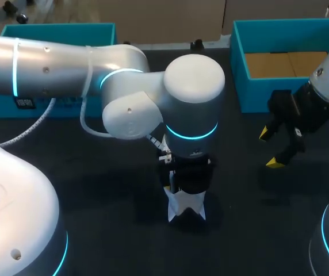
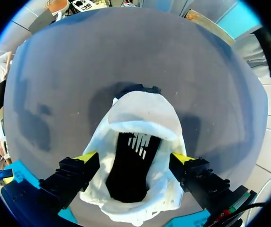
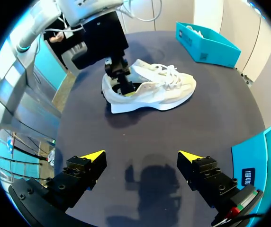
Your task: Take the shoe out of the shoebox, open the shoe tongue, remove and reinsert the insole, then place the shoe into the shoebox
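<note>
Cardboard in teal forms the shallow box (image 1: 55, 31) at the far left of the dark surface (image 1: 95, 184). From that side the silver left arm (image 1: 49, 66) reaches to the middle. There its left tool (image 2: 134, 157) points straight down and pinches the cream-white lace-up sneaker (image 3: 159, 90) at the heel collar, one yellow tip on each flank. The sneaker stands on its sole on the surface, outside both boxes. Further right the right tool (image 1: 270, 148) hangs spread wide above bare surface, near the deeper teal shoebox (image 1: 239, 69) with its brown floor.
</note>
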